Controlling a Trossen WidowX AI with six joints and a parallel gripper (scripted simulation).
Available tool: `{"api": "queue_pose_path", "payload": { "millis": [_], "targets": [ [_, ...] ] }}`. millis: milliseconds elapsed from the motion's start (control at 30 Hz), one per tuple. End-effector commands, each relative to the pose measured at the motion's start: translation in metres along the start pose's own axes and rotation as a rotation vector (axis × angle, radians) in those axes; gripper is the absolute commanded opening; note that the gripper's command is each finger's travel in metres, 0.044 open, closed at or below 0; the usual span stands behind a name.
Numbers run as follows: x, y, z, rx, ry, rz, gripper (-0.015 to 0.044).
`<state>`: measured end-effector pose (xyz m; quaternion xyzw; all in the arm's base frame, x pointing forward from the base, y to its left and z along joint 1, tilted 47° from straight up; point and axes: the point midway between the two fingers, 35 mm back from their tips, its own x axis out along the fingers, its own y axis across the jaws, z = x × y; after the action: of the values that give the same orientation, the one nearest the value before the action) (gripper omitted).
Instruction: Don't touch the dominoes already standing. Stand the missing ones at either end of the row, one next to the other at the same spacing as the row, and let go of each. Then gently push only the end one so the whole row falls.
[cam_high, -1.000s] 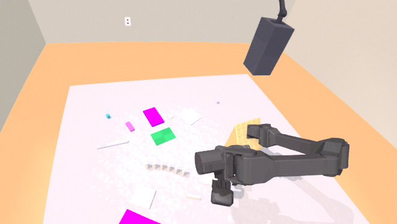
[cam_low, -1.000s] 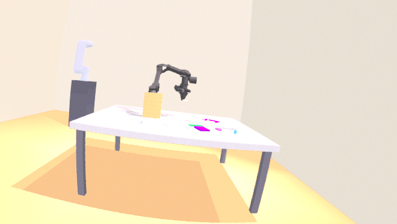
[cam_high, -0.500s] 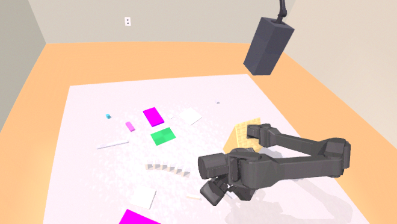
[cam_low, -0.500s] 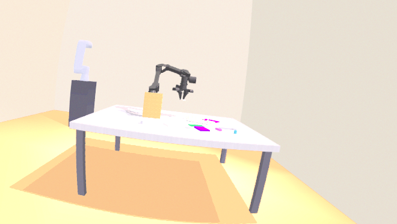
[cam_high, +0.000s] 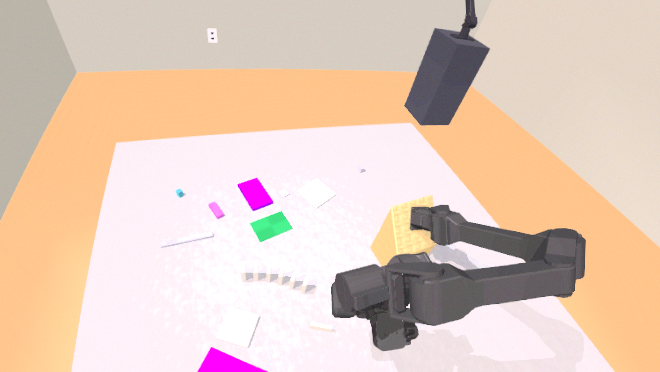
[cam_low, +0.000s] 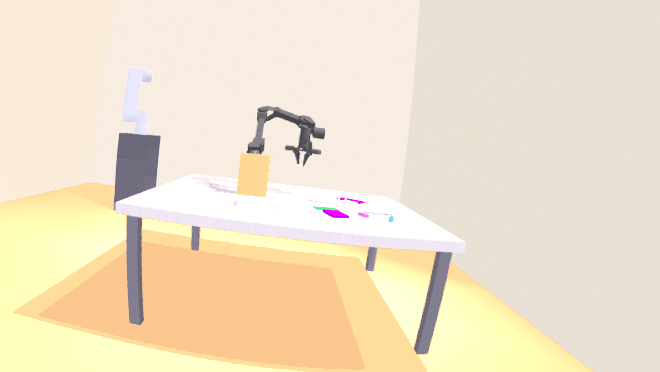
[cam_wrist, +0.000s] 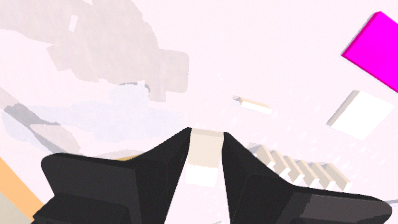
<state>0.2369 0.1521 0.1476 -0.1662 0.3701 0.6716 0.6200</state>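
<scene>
My gripper is shut on a cream domino, held between the fingertips well above the table. In the top view the fingertips cannot be made out. Several cream dominoes stand in a slightly curved row; in the wrist view the row is right of the fingers, partly behind the right one. Another cream domino lies flat on the table, apart from the row, near its arm-side end.
A yellow block stands beside the arm. A white slab and a magenta slab lie near the row. Beyond it lie a green slab, another magenta slab and a pale bar.
</scene>
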Motion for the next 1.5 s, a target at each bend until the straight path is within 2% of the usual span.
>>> {"api": "queue_pose_path", "payload": {
  "millis": [0, 400, 967, 1467],
  "targets": [
    [-0.006, 0.013, 0.021, 0.764, -0.018, -0.008, 0.0107],
    [-0.006, 0.023, 0.030, 1.353, -0.021, -0.001, 0.0107],
    [-0.006, 0.023, 0.030, 1.360, -0.019, -0.005, 0.0107],
    [0.037, 0.010, 0.001, 1.253, 0.076, -0.380, 0.0107]
  ]
}}
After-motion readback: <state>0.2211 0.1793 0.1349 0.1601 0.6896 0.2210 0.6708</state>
